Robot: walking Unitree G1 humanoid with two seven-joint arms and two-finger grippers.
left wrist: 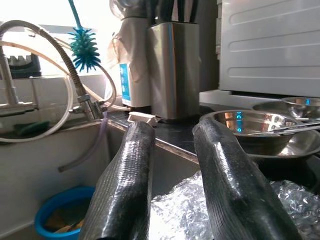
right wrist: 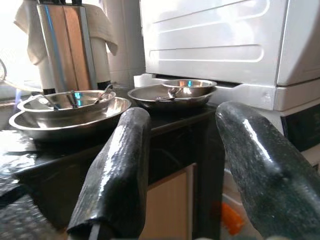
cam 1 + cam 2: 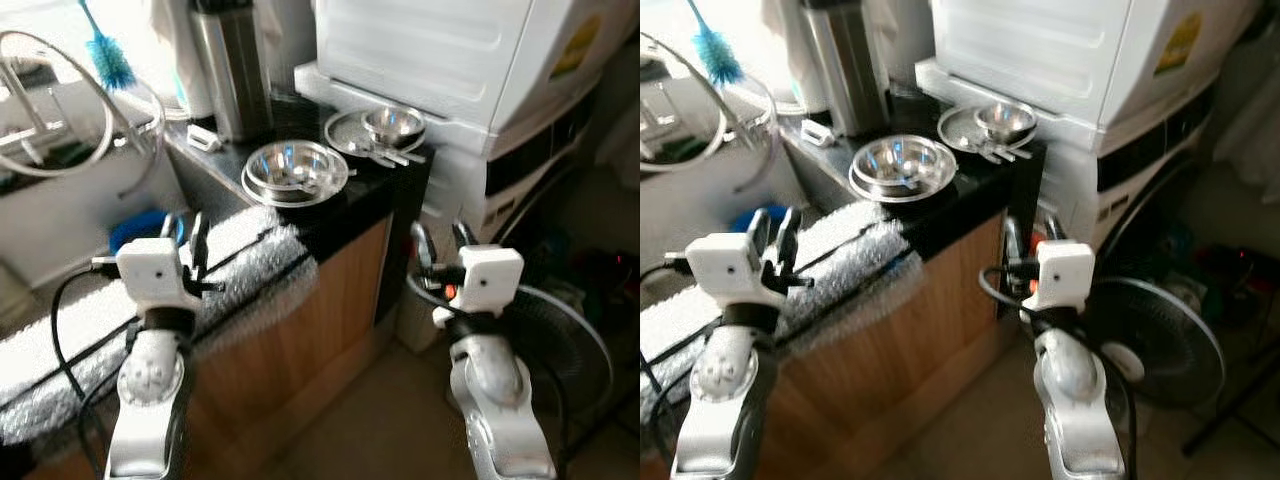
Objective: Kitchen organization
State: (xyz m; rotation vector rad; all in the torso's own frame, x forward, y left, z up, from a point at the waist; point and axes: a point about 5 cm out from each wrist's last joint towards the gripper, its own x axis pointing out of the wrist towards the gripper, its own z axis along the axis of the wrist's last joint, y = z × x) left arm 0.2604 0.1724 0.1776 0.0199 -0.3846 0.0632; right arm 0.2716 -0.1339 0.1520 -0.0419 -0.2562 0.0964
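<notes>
On the black counter (image 3: 385, 185) a steel bowl (image 3: 295, 168) sits on a steel plate with utensils in it. Behind it a smaller steel bowl (image 3: 393, 124) rests on a second plate with cutlery. My left gripper (image 3: 183, 238) hovers open and empty over the bubble wrap (image 3: 255, 265) at the sink's edge, short of the near bowl (image 1: 250, 127). My right gripper (image 3: 441, 240) is open and empty, held off the counter's right end and about level with its top. In the right wrist view both bowl stacks (image 2: 70, 107) lie ahead of its fingers (image 2: 117, 180).
A steel knife block (image 3: 232, 70), a blue bottle brush (image 3: 108, 58) and a looping tap hose (image 3: 95, 150) stand at the back. The sink holds a blue bowl (image 3: 143, 226). A white appliance (image 3: 450, 60) sits right of the counter. A floor fan (image 3: 565, 345) stands near my right arm.
</notes>
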